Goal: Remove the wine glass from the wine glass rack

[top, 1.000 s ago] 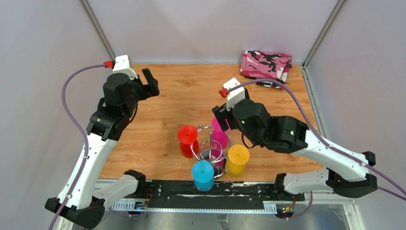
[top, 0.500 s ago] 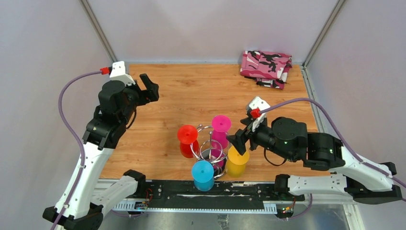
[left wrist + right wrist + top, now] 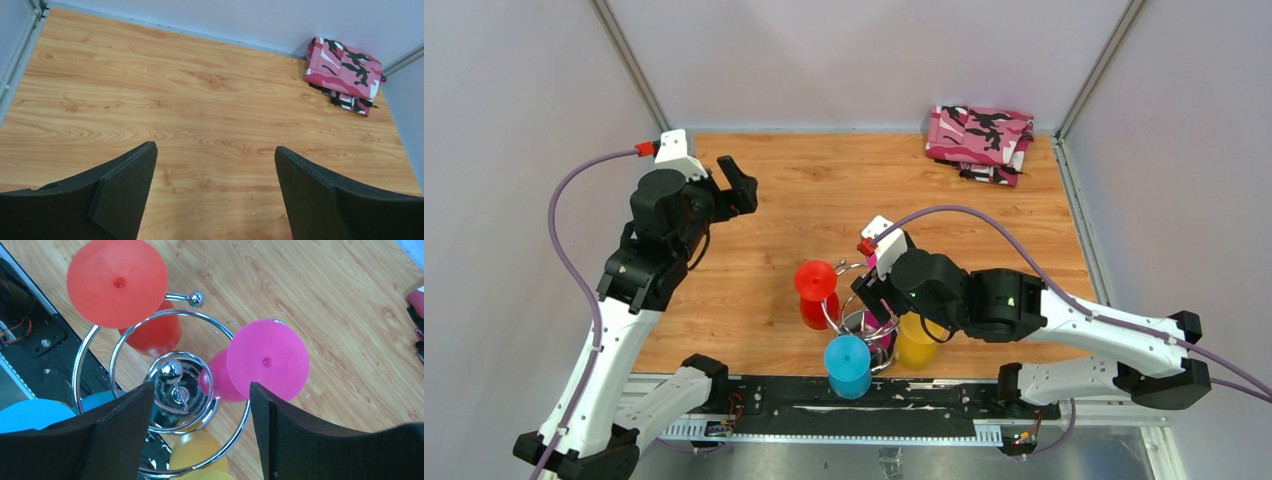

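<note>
The chrome wine glass rack [image 3: 864, 322] stands near the table's front edge, with upside-down plastic wine glasses hanging on it: red [image 3: 816, 282], pink, blue [image 3: 848, 357] and yellow [image 3: 916, 342]. My right gripper [image 3: 876, 298] hovers open just above the rack and hides most of the pink glass. In the right wrist view the open right gripper [image 3: 201, 386] straddles the rack's pole ball [image 3: 170, 371], with the pink glass foot [image 3: 267, 360], red foot [image 3: 117, 282], blue [image 3: 30, 415] and yellow [image 3: 200, 455] around it. My left gripper [image 3: 734, 185] is open and empty, far back left.
A folded pink camouflage cloth [image 3: 980, 135] lies at the back right corner; it also shows in the left wrist view [image 3: 345, 75]. The left gripper [image 3: 215, 150] looks down on bare wooden table [image 3: 200, 100]. A black rail [image 3: 854, 395] runs along the front edge.
My right arm swung from right of the rack to directly over it, now covering the pink glass. The left arm has hardly moved. All glasses stay on the rack.
</note>
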`<act>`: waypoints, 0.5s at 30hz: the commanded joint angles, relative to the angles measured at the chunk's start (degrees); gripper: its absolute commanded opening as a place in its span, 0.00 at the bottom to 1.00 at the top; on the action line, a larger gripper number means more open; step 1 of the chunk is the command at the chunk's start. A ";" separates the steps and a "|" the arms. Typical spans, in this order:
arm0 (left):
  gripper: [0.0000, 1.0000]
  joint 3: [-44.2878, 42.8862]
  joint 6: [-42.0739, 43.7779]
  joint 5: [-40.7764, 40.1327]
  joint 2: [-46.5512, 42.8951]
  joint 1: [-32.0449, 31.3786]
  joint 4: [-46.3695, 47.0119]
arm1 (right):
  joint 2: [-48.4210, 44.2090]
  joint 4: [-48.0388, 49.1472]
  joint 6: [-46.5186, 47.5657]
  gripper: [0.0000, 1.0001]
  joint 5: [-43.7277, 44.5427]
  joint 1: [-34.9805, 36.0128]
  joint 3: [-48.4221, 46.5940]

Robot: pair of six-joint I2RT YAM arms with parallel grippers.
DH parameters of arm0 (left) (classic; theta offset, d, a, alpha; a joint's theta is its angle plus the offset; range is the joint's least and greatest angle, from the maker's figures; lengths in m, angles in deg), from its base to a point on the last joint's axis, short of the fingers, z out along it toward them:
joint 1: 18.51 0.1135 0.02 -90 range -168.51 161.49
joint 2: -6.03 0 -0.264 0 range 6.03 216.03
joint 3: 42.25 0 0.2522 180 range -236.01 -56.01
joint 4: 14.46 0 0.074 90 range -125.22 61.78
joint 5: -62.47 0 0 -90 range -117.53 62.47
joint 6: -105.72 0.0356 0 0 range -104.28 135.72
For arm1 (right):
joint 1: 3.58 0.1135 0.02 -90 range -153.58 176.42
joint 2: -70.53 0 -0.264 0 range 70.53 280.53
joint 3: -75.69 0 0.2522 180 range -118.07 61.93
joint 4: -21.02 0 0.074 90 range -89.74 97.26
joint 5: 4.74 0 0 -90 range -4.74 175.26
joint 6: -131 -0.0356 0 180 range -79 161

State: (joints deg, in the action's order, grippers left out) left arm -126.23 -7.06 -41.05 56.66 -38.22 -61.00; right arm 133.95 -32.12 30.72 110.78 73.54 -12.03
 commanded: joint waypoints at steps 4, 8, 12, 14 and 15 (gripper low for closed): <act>0.93 0.69 -0.04 -0.19 -0.92 -0.34 -0.11 | 1.08 6.14 0.67 0.69 -0.49 0.45 0.39; 0.93 1.02 -0.07 -0.19 -0.94 -0.34 -0.12 | 3.49 7.00 0.25 0.49 -0.62 0.43 -0.20; 0.93 1.26 0.15 -0.51 -1.21 -0.34 -0.27 | 4.76 7.32 -0.46 0.39 -0.73 0.46 -0.31; 0.93 1.44 0.28 -0.69 -1.40 -0.34 -0.34 | 4.61 7.44 -0.98 0.32 -0.34 0.48 -0.17; 0.93 1.52 0.29 -0.78 -1.52 -0.34 -0.40 | 4.49 7.54 -1.07 0.27 0.03 0.46 -0.07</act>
State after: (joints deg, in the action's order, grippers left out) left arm -125.62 -7.04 -41.09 56.20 -38.22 -61.32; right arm 139.04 -25.63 30.72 110.13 73.54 -12.03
